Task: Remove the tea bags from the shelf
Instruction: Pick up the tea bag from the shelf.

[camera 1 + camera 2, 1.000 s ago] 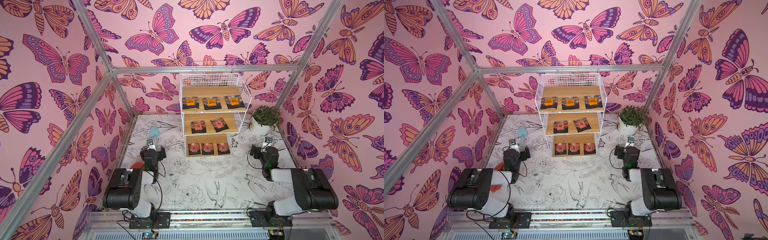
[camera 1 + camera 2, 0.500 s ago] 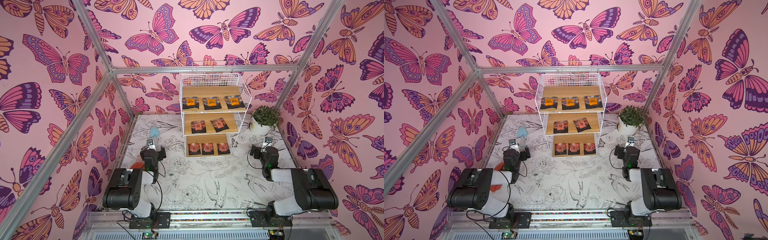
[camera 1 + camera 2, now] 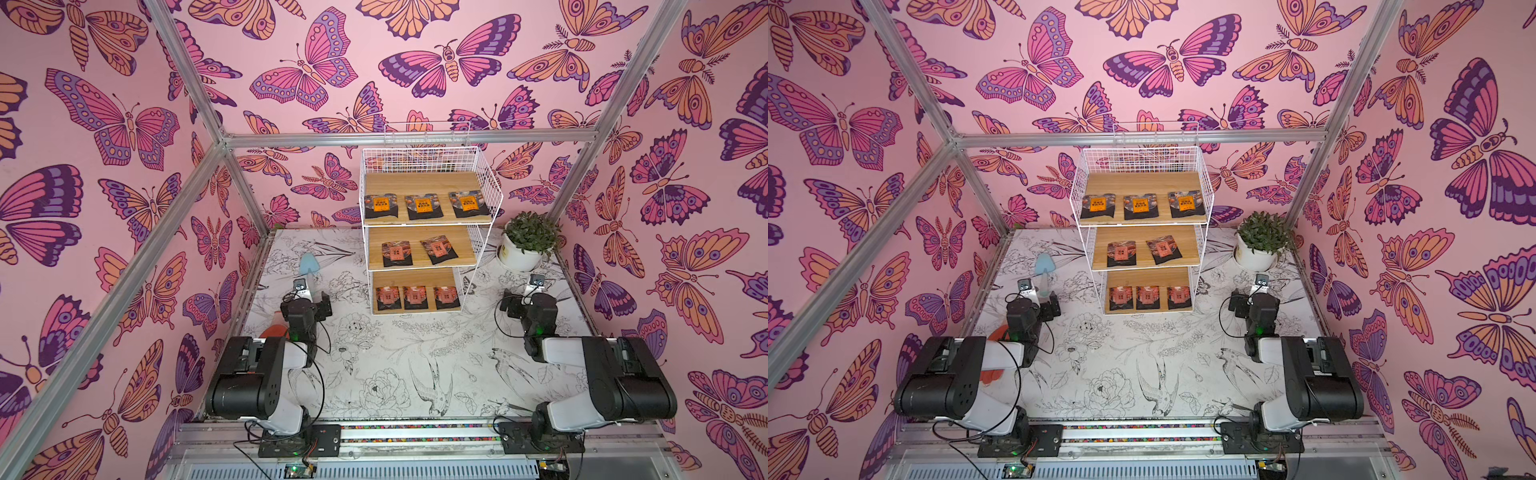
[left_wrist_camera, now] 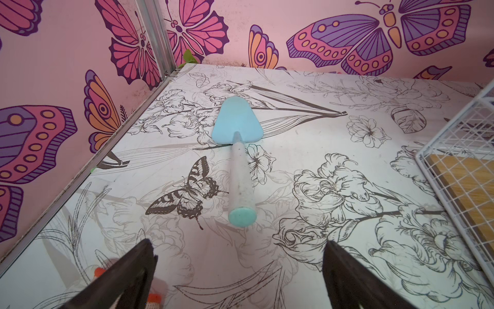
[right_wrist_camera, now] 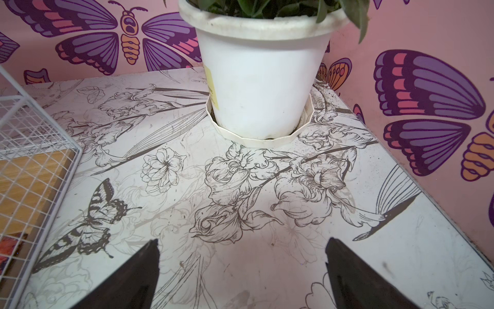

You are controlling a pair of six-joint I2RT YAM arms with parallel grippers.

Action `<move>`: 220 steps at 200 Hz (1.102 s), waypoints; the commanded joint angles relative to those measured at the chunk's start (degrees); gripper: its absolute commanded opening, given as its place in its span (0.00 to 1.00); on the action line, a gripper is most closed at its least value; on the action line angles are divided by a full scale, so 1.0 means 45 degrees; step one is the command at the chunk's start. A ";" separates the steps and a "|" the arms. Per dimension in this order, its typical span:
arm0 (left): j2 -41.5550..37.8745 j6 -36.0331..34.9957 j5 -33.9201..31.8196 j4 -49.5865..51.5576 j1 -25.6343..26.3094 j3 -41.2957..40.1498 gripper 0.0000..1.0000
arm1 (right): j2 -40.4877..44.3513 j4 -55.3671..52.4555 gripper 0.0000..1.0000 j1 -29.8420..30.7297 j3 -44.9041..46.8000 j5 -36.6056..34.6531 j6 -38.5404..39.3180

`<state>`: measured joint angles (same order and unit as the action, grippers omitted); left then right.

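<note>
Pink butterfly walls (image 3: pixel 124 124) enclose floral tabletop (image 3: pixel 395 365) and shelf (image 3: pixel 415 183).

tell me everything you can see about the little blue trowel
The trowel has a light blue pointed blade, a pale speckled handle and a blue-green end cap; it looks plastic. It lies flat on the table, blade towards the back wall, handle end towards the open left gripper, which is clear of it.

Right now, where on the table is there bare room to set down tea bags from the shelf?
Widest bare patch: table centre, bordered by the shelf, left arm and right arm. A narrower strip lies between shelf and plant pot. Crowded: left side, with trowel and orange glove.
</note>
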<state>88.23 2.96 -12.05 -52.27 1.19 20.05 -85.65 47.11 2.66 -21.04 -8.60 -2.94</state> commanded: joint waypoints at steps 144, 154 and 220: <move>-0.0406 -0.0764 -0.1911 -0.1027 0.1092 -0.0632 1.00 | 0.1885 -0.5325 0.99 -0.0278 -0.2911 0.0130 0.0031; -0.0354 -0.0823 -0.2007 -0.1623 0.1157 -0.0926 1.00 | 0.1973 -0.5470 0.99 -0.0282 -0.3151 0.0154 0.0161; -0.0525 -0.0866 -0.1141 -0.0084 0.0905 -0.0398 1.00 | 0.3481 -0.9345 0.99 -0.0293 -0.6079 0.0765 0.0734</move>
<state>87.33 -0.40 -19.42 -57.28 6.33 16.27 -72.64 12.62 1.63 -44.75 -5.54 -1.54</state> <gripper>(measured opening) 0.998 0.993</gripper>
